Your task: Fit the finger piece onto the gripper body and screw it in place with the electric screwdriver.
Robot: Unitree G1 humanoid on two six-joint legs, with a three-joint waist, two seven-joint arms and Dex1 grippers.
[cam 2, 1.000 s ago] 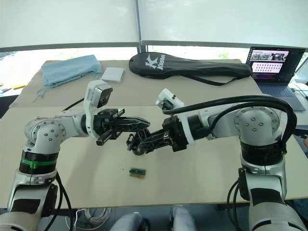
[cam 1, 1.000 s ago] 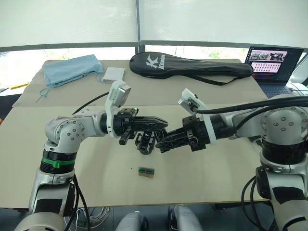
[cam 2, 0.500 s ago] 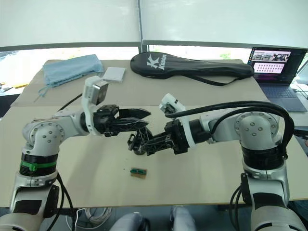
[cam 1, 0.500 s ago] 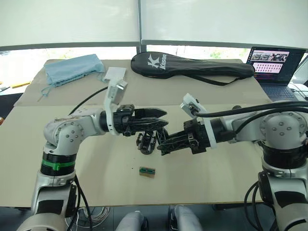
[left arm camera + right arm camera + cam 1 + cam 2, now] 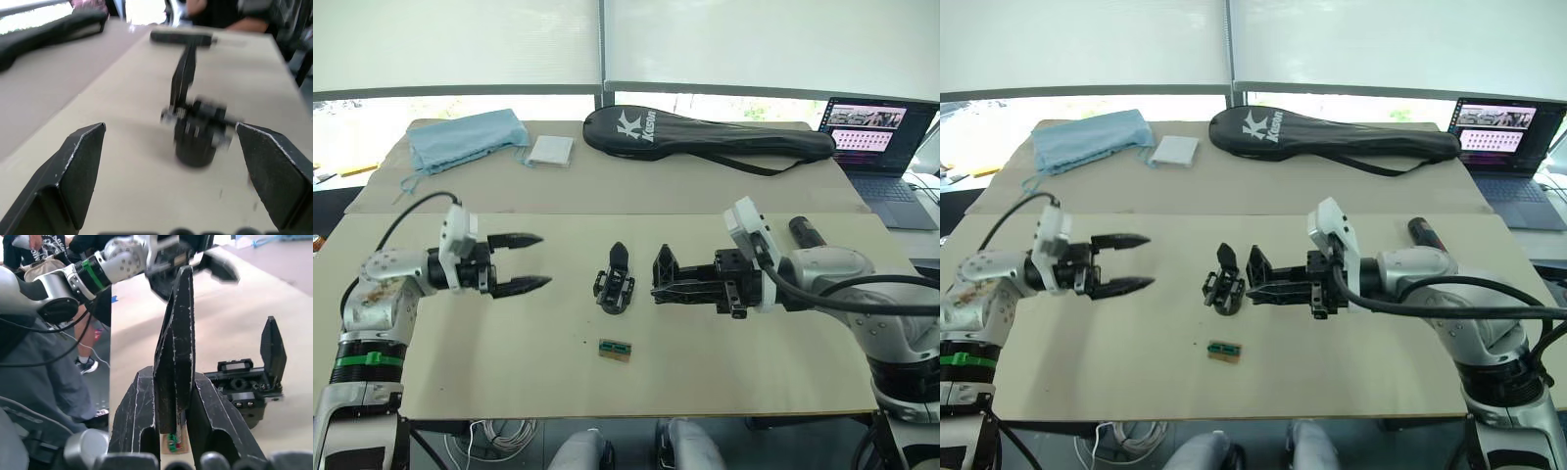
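Nearest the robot, a small green chip (image 5: 613,350) lies on the table (image 5: 509,362), just in front of the gripper body (image 5: 615,284). Gripper body stands upright on its round base, one finger pointing up. Right of it, close but apart, the right gripper (image 5: 664,279) pinches the finger piece (image 5: 177,340) between its fingers. Well left of the body, the left gripper (image 5: 530,261) hangs with fingers spread, holding nothing. Beyond the right arm lies the screwdriver (image 5: 806,232); farther back, a racket bag (image 5: 705,135).

gripper body (image 5: 614,282) upright on table; finger piece (image 5: 175,352) pincer-held; electric screwdriver (image 5: 809,232) lying flat
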